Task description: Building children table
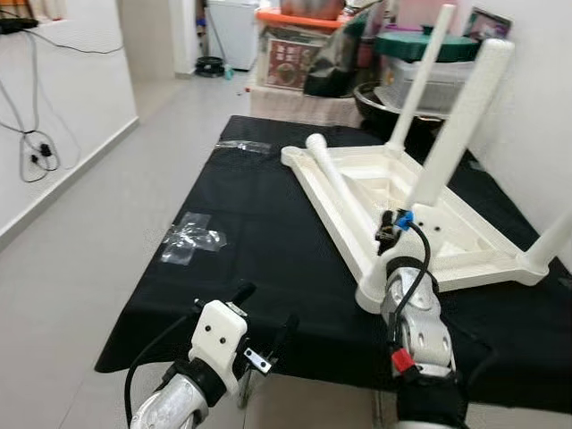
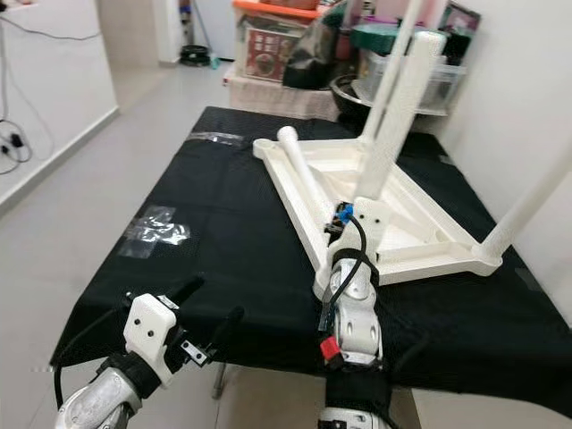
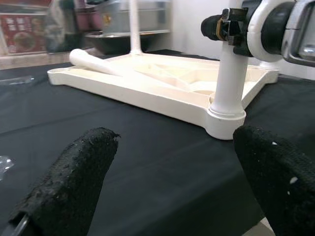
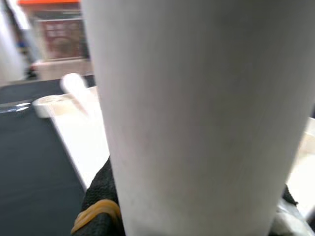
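One white leg (image 1: 458,125) stands up from the near corner of the upside-down white kids' tabletop (image 1: 407,210) on the black table (image 1: 268,259) — the right gripper (image 1: 390,229) fingers squeeze it, while the left gripper (image 1: 264,323) sits near the tabletop, fingers spread wide.

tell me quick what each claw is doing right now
Left claw: open, holding nothing, hovering at the near edge of the black cloth.
Right claw: closed on the white table leg standing in the near corner of the upturned tabletop.
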{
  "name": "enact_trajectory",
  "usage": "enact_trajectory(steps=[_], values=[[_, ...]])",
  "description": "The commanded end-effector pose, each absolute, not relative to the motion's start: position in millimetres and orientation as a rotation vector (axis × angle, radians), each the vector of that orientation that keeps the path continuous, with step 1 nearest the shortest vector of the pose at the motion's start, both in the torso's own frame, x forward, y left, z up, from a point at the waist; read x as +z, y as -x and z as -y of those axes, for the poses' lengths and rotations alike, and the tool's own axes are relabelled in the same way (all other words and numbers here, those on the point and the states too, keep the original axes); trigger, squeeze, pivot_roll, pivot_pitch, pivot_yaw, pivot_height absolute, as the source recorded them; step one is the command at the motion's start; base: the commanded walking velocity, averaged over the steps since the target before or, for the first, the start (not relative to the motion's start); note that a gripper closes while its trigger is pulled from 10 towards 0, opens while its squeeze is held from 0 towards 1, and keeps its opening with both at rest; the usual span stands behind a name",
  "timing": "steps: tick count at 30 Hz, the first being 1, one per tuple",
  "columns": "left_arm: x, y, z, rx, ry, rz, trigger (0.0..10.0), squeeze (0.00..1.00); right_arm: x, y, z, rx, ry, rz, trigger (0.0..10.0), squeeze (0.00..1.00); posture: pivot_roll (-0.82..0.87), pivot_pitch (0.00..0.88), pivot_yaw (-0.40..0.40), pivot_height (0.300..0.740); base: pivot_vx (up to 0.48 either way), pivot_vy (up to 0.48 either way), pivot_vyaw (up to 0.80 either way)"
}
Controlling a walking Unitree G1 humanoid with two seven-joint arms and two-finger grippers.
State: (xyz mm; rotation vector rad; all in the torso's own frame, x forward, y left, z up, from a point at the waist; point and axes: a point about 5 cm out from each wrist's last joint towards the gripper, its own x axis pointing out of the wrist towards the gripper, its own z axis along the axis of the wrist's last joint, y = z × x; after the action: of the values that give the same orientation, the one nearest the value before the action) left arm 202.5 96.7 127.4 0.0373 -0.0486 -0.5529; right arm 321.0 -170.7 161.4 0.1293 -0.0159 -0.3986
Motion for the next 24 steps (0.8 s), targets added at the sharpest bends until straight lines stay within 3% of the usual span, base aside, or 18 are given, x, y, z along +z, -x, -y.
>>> enact_trajectory(steps=[1,2,3,4,5,11,12,16,18,20,21,22,23,24], values=[[123,-202,-95,-0.555,-0.048,0.04,10.0,0.0,156,-320,171,-0.455,-0.152,-0.03,0.0,0.0,0.13,0.0,-0.111,0.74,0.0,0.0,0.0],[123,-202,-95,-0.555,-0.048,0.04,10.0,0.0,156,-320,171,-0.455,-0.152,-0.03,0.0,0.0,0.13,0.0,-0.111,0.74,0.0,0.0,0.0],[123,-202,-96,-0.554,-0.048,0.04,10.0,0.0,159,-320,167,-0.466,-0.159,-0.029,1.5,0.0,0.12,0.0,-0.109,0.74,0.0,0.0,0.0],[123,-202,-96,-0.554,-0.048,0.04,10.0,0.0,159,-320,167,-0.466,-0.159,-0.029,1.5,0.0,0.12,0.0,-0.109,0.74,0.0,0.0,0.0],[122,-201,-96,-0.554,-0.048,0.039,10.0,0.0,166,-323,160,-0.411,-0.181,0.014,10.0,1.0,0.12,0.0,-0.106,0.74,0.0,0.0,0.0],[122,-202,-96,-0.557,-0.05,0.038,10.0,0.0,183,-331,149,-0.29,-0.18,0.112,10.0,1.0,0.12,0.0,-0.098,0.74,0.0,0.0,0.0],[122,-202,-97,-0.555,-0.051,0.039,10.0,0.0,185,-332,149,-0.253,-0.18,0.126,10.0,0.0,0.13,0.0,-0.092,0.74,0.0,0.0,0.0],[122,-202,-97,-0.557,-0.054,0.038,10.0,0.0,186,-334,154,-0.187,-0.191,0.153,10.0,0.0,0.12,0.0,-0.089,0.74,0.0,0.0,0.0],[123,-202,-96,-0.561,-0.052,0.039,10.0,0.0,193,-335,143,0.11,-0.206,0.185,10.0,0.0,0.12,0.0,-0.09,0.74,0.0,0.0,0.0],[123,-202,-96,-0.561,-0.052,0.039,10.0,0.0,193,-335,143,0.11,-0.206,0.185,10.0,0.0,0.12,0.0,-0.09,0.74,0.0,0.0,0.0],[123,-202,-96,-0.561,-0.051,0.039,10.0,0.0,196,-334,139,0.28,-0.19,0.19,10.0,0.0,0.12,0.0,-0.088,0.74,0.0,0.0,0.0],[123,-202,-96,-0.561,-0.051,0.039,10.0,0.0,196,-334,139,0.28,-0.19,0.19,10.0,0.0,0.12,0.0,-0.088,0.74,0.0,0.0,0.0],[123,-203,-96,-0.562,-0.05,0.039,10.0,0.0,195,-332,136,0.452,-0.198,0.153,10.0,0.0,0.12,0.0,-0.091,0.74,0.0,0.0,0.0],[123,-203,-96,-0.562,-0.05,0.039,10.0,0.0,195,-332,136,0.452,-0.198,0.153,10.0,0.0,0.12,0.0,-0.091,0.74,0.0,0.0,0.0]])
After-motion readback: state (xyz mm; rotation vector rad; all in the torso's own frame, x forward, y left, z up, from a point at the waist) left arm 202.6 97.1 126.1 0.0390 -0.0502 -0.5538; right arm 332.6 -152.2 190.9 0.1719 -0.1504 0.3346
